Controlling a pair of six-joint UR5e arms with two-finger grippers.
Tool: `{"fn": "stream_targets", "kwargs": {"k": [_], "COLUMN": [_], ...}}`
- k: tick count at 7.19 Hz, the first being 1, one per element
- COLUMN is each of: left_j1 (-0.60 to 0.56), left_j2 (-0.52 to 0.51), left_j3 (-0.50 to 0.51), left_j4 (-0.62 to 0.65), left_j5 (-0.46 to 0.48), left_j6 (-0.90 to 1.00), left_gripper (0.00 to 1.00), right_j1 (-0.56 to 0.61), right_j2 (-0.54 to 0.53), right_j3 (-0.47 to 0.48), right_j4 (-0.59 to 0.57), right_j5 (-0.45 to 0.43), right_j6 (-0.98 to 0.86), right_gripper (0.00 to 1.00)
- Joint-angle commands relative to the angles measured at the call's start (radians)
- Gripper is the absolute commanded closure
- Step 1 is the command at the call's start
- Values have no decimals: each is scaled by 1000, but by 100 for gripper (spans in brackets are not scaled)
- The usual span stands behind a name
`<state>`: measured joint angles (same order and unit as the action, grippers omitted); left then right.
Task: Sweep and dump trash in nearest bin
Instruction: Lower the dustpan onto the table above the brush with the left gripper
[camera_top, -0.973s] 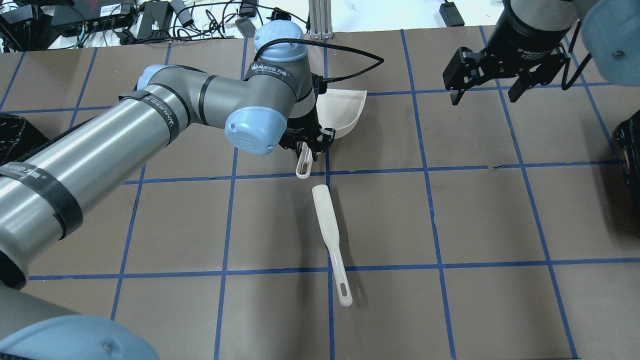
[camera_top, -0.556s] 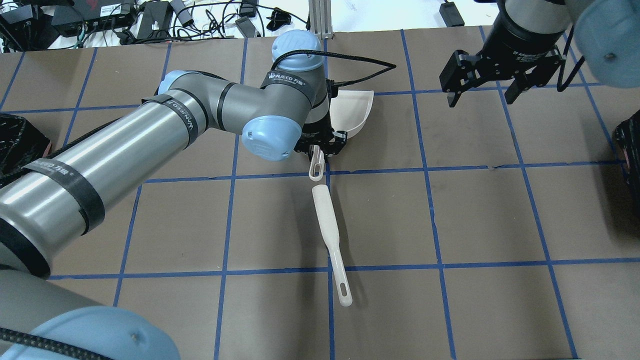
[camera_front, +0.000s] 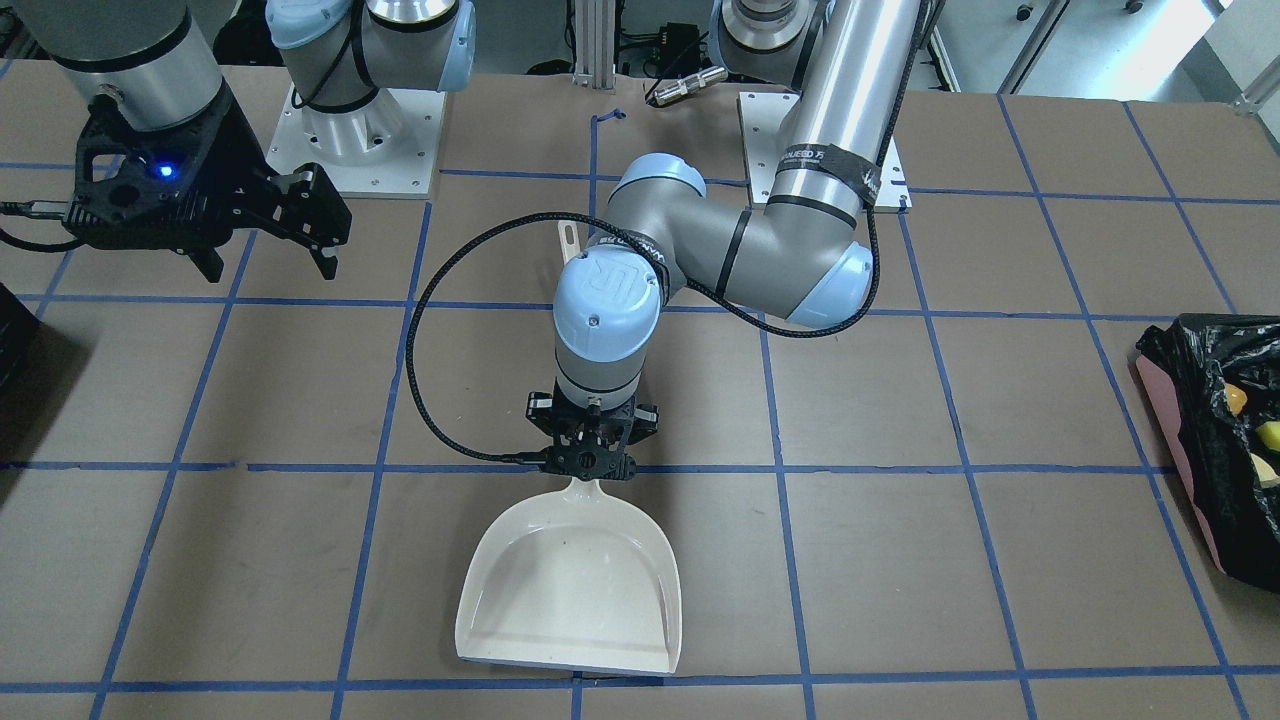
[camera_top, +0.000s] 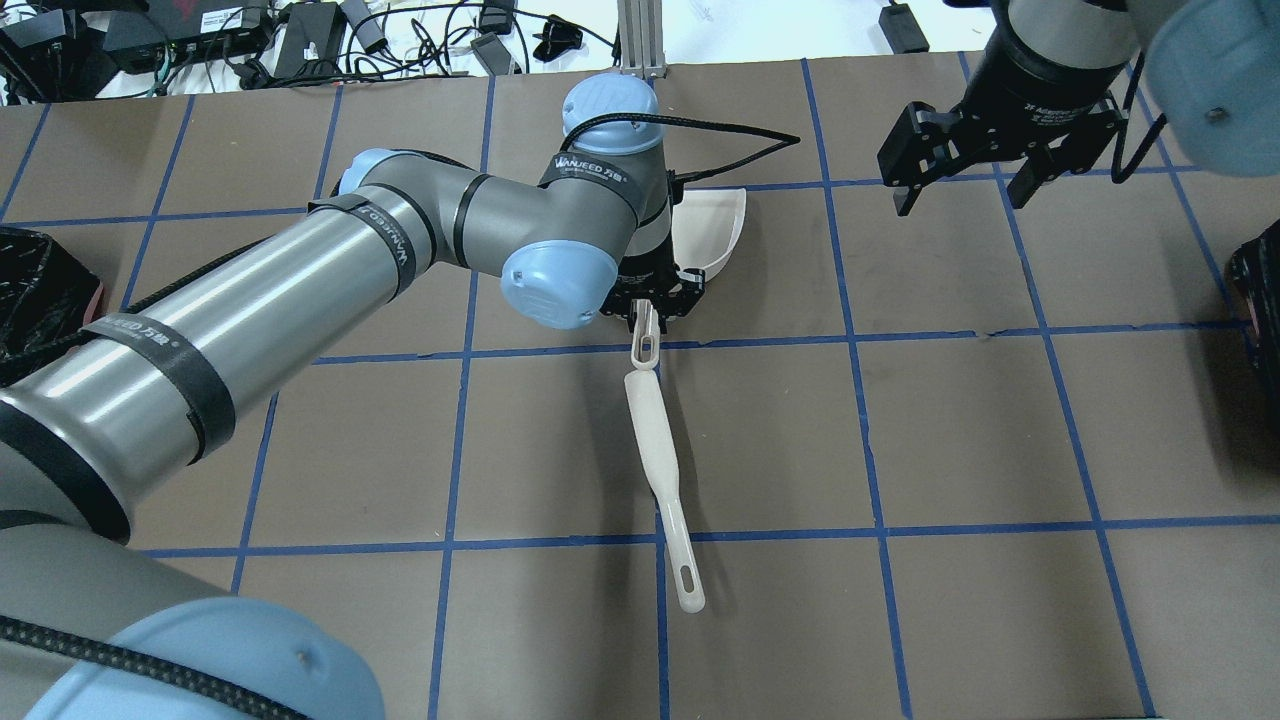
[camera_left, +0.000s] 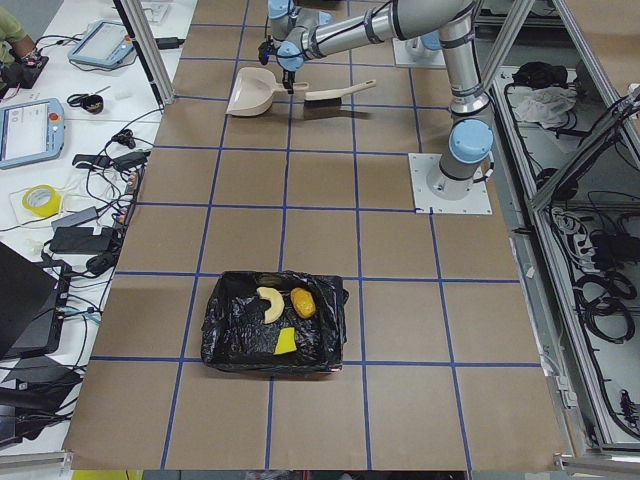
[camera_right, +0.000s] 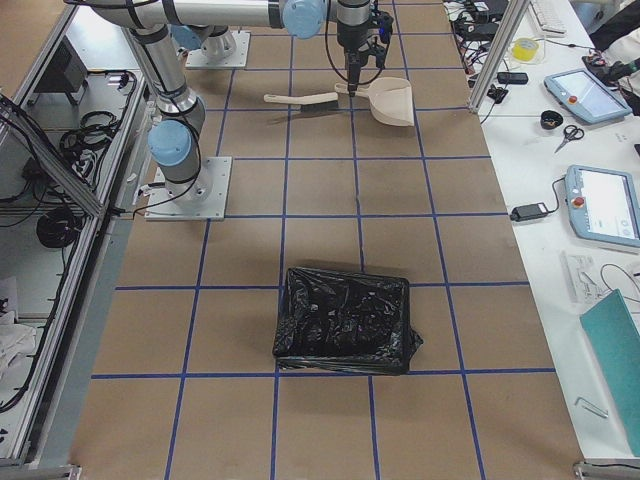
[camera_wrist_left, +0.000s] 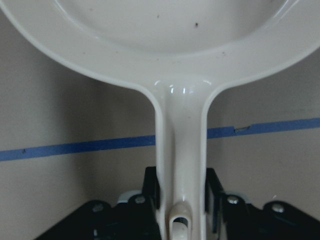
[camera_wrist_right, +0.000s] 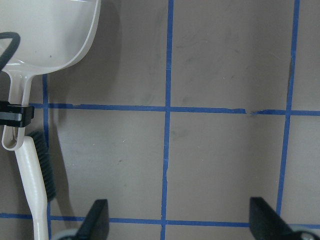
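Observation:
My left gripper (camera_front: 592, 470) is shut on the handle of the cream dustpan (camera_front: 570, 590), which is empty and is held just above the brown table; the wrist view shows the handle (camera_wrist_left: 181, 150) between the pads. The trash lies inside the black-lined bin (camera_left: 215, 330) at my left end of the table: an orange-brown lump (camera_left: 303, 301), a pale cream piece (camera_left: 268, 303) and a yellow sponge wedge (camera_left: 284, 343). My right gripper (camera_top: 968, 190) is open and empty above the table, to the right of the dustpan (camera_top: 715, 225).
A cream brush (camera_top: 652, 440) lies on the table just behind the dustpan handle, its head almost touching the handle's end. A second black-lined bin (camera_right: 345, 320) stands at my right end of the table. Cables and devices lie beyond the far edge.
My left arm has carried the dustpan a little to the right and turned it, so the handle's end now nearly touches the brush head. The right gripper has barely moved.

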<state>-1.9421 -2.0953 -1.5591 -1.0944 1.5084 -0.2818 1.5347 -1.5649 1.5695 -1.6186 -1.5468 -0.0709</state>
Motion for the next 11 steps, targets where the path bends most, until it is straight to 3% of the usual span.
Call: {"fn": "stream_targets", "kwargs": {"k": [1, 2, 3, 4, 5, 7, 10, 11], "left_j1": [-11, -12, -12, -12, -14, -5, 103, 144], "left_j2": [-9, -12, -14, -12, -2, 49, 173, 205], "left_j3": [1, 1, 1, -1, 1, 8, 65, 63], "left_j4": [13, 14, 27, 27, 25, 18, -53, -61], "left_j5": [0, 0, 0, 0, -11, -14, -25, -145], "left_j6": [-10, -8, -10, -13, -13, -13, -7, -10], "left_gripper": [100, 100, 86, 21, 0, 0, 0, 0], "right_j1": [-1, -1, -1, -1, -1, -1, -1, -1], "right_j2": [5, 6, 6, 6, 6, 6, 5, 5], "right_j3": [0, 0, 0, 0, 0, 0, -2, -2], "right_j4": [-1, -3, -7, -7, -7, -7, -6, -6], "right_j5": [-1, 1, 1, 1, 1, 1, 1, 2], "right_j6": [-6, -6, -7, -7, -7, -7, -6, -6], "right_gripper": [0, 0, 0, 0, 0, 0, 0, 0]}}
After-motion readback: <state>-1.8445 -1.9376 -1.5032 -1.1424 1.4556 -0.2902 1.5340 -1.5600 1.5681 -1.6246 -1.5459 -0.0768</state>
